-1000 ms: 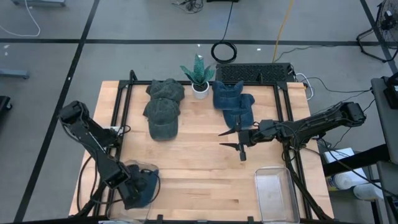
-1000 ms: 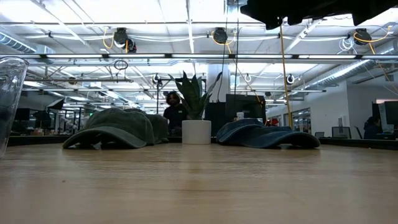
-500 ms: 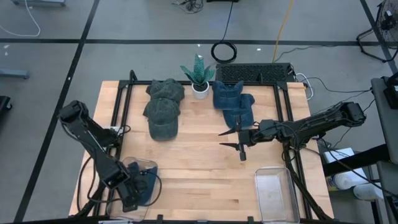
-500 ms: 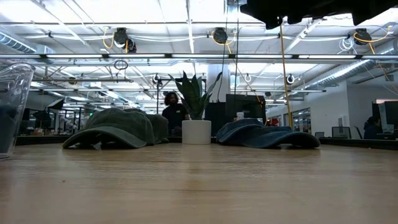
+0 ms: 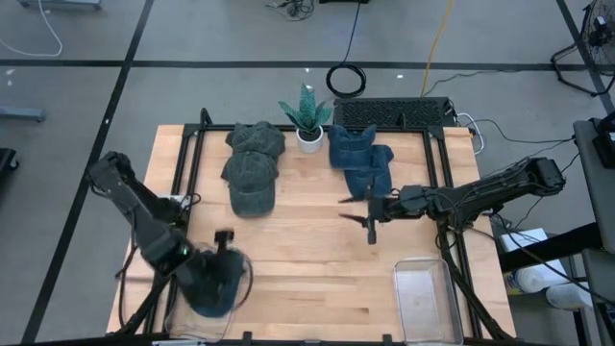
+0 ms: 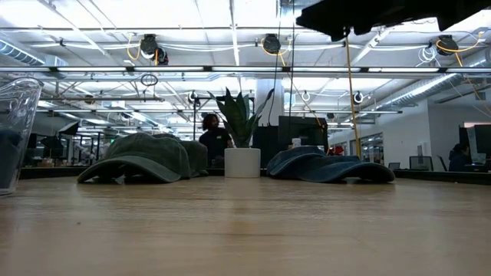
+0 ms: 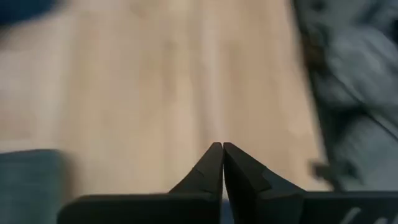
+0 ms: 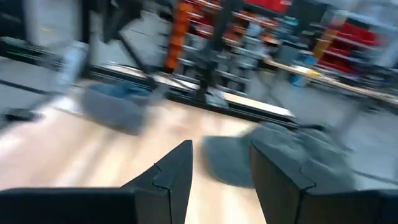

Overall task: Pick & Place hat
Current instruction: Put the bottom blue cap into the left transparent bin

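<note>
We see the wooden table with a black frame around it; on it are two olive green hats stacked in a line at the far left of centre, two blue hats at the far right of centre, and a potted plant between the two groups at the far edge. Green stack: long axis runs near to far, and the brim of the nearer hat points toward the near edge. Blue stack: same near-far run, slightly skewed toward the right; we can't tell which way its brims point. A dark blue hat sits in a clear bin at the near-left corner; it is bunched up, so we can't call its axis or heading. A second clear bin stands at the near-right corner. The left gripper is above the far rim of the left bin, just beside the blue hat; in the left wrist view its fingertips are pressed together with nothing between them. The right gripper hangs over mid-table just near of the blue stack, with fingers apart and nothing gripped. In the low view the green hats, plant pot and blue hats line up across the far edge, with a person in the room behind.
</note>
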Controlling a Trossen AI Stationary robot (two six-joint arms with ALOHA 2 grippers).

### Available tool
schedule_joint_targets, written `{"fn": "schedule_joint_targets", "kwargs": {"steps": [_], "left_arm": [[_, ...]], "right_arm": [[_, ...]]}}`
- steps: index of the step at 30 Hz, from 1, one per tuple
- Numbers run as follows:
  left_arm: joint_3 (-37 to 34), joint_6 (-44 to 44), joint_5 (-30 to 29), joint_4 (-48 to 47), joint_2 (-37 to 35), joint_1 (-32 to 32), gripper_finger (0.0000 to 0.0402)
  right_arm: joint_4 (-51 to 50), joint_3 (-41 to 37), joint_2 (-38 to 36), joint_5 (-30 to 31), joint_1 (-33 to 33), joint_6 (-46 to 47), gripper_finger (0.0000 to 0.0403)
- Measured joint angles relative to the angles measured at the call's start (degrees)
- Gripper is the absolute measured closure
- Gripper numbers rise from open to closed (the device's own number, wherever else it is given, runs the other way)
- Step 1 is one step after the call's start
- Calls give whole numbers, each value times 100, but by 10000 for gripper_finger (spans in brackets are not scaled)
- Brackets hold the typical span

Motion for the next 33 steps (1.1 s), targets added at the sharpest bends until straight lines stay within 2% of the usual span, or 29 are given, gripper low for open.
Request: {"fn": "schedule_joint_targets", "kwargs": {"steps": [4,8,12,16,19,23,33], "left_arm": [[-4,227,-594,-362,-427,736,352],[-13,1104,-650,-203,-891,1512,304],[-147,2342,-565,547,-1403,2224,254],[-815,3535,409,1793,-2103,2893,218],[-1578,3993,1130,2779,-2644,3446,206],[-2630,4047,1725,3681,-3259,4285,199],[-4288,4258,3556,4823,-4131,6457,197]], "right_arm": [[-415,0,-120,677,-4,-89,257],[-1019,0,-393,997,-1,161,257],[-1837,0,-815,1295,-43,741,257],[-2705,0,-1181,1661,-123,1204,256],[-3204,0,-1272,2166,-219,1424,256],[-3351,0,-1265,2563,-341,1449,256],[-2924,0,-1265,2560,-352,1429,256]]}}
